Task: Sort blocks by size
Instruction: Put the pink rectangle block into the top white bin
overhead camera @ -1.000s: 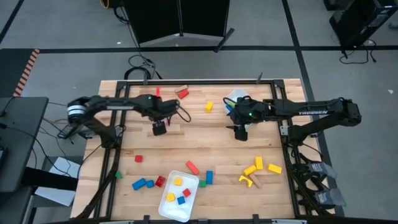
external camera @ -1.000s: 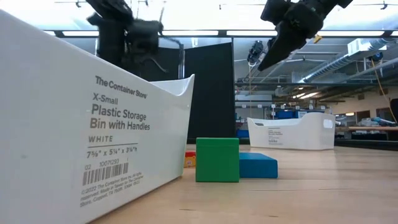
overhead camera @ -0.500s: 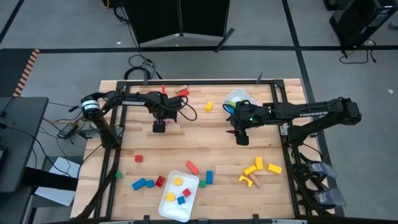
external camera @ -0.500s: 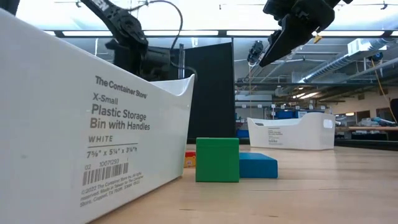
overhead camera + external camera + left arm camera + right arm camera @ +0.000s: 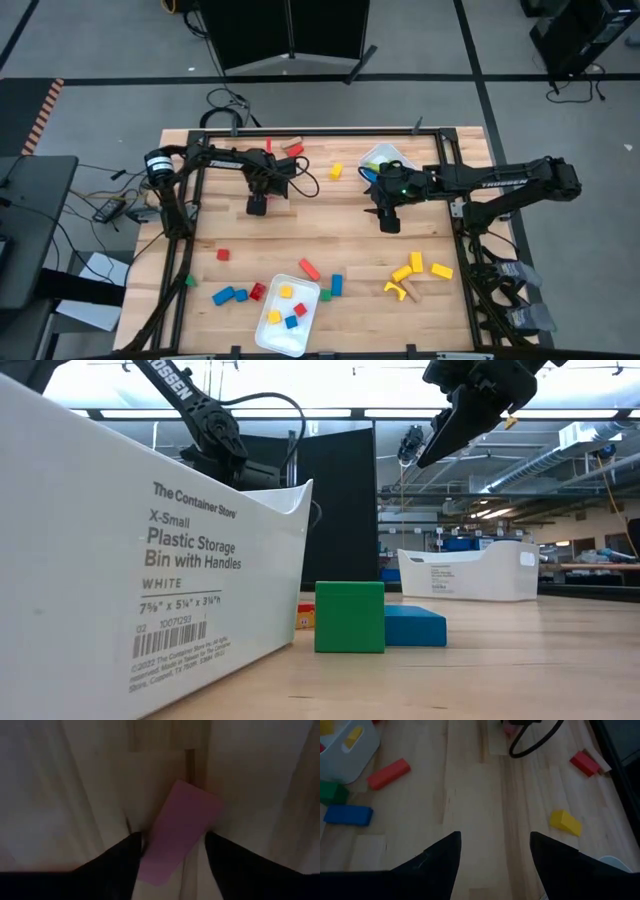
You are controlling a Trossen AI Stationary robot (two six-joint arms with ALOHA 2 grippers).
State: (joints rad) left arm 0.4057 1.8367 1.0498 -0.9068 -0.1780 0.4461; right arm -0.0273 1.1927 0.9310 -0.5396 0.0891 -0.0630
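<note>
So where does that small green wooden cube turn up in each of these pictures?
High view: the small green wooden cube sits near the table's front edge, right of the white plastic tray.
Low view: centre, in the foreground.
Left wrist view: not in it.
Right wrist view: at the left edge.
Shared landmark: the blue block beside it.

Both arms are dark, jointed links. The left arm [image 5: 215, 160] carries a pale collar and white lettering; the right arm [image 5: 500, 180] bears light lettering. Black cables loop alongside.
</note>
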